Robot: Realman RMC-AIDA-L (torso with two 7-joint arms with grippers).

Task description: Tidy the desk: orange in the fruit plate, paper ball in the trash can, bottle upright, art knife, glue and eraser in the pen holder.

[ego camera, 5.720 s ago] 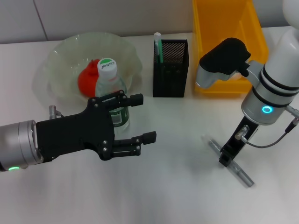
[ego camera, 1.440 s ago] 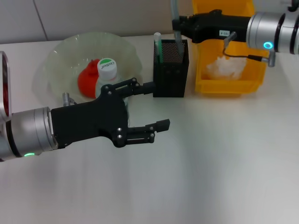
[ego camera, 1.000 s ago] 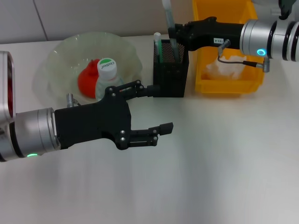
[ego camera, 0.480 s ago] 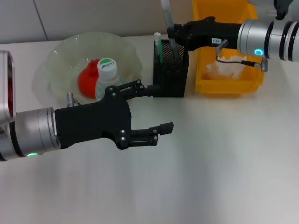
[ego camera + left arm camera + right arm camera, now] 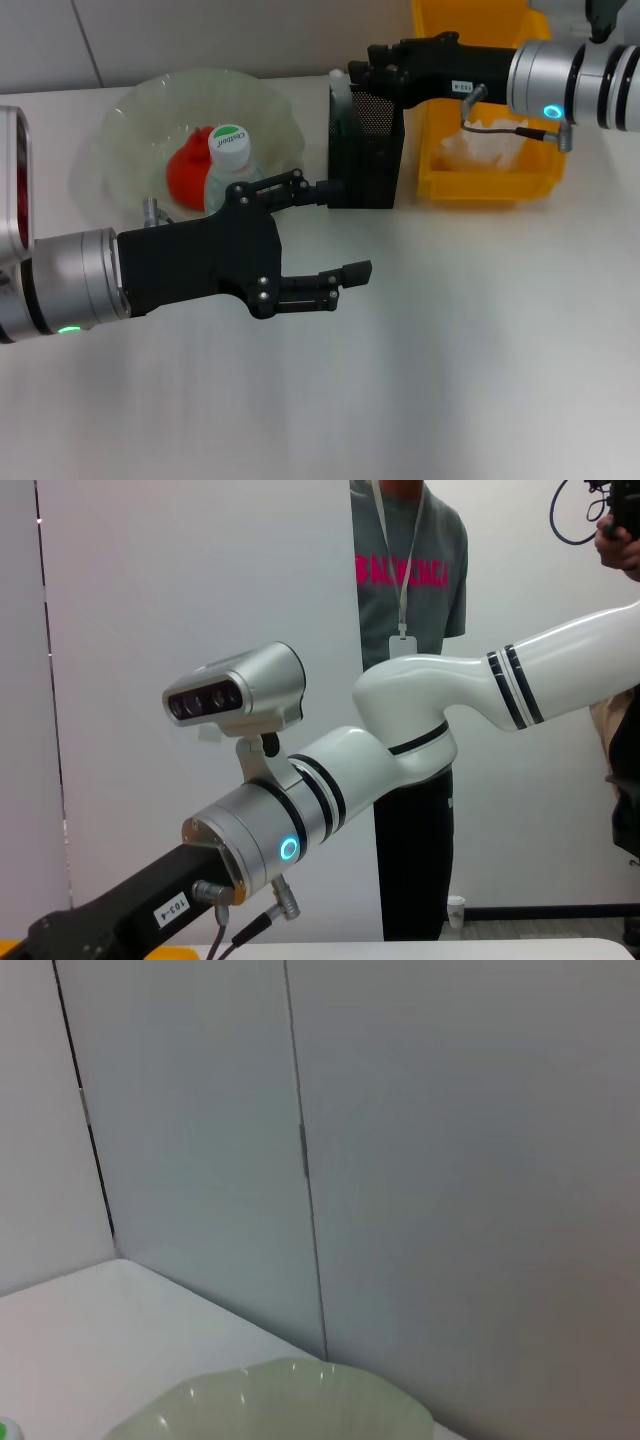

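— What is held in each container?

— The orange is seen in the fruit plate, a pale green translucent bowl with a scalloped rim. The paper ball, crumpled and white, is lodged in the yellow trash can. A white and green stick is seen standing in the left corner of the pen holder, a square black mesh cup placed between plate and can. What else lies inside cannot be told.

— And the bottle?

— The bottle, clear plastic with a white-and-green cap, is stood upright at the plate's near edge, partly hidden behind the left gripper.

— How are the grippers set?

— The left gripper's fingers are spread wide, with nothing between them, above the table near the bottle. The right gripper is held over the pen holder's top; its fingers are slightly parted.
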